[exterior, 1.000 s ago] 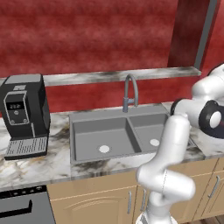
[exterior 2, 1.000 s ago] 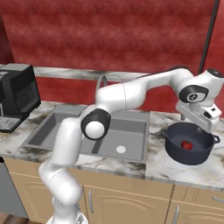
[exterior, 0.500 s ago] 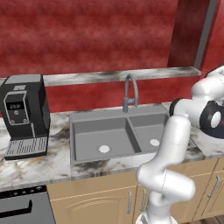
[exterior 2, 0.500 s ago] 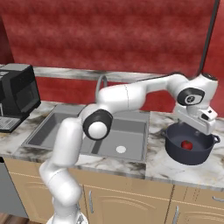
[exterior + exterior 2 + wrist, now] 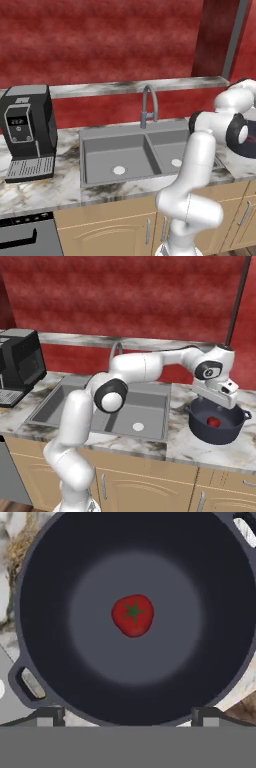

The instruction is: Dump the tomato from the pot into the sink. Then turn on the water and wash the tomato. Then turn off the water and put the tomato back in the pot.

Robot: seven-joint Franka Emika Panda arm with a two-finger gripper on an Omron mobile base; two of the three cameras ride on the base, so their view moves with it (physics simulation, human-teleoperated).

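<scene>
Far left on the marble counter, a black boxy coffee machine [image 5: 27, 132], well out of the way. Next right, the grey rectangular double-basin sink [image 5: 75, 390] with its curved grey gooseneck faucet [image 5: 148, 104], dry, waiting for the dump. Just right of the sink, the wide low dark navy pot [image 5: 218, 431] (lug handle either side). The small glossy red tomato [image 5: 132, 615] sits mid-floor in it. The two-finger gripper [image 5: 127, 718] hovers above the pot's near rim, fingers spread wide, holding nothing, probably lining up a rim grasp.
</scene>
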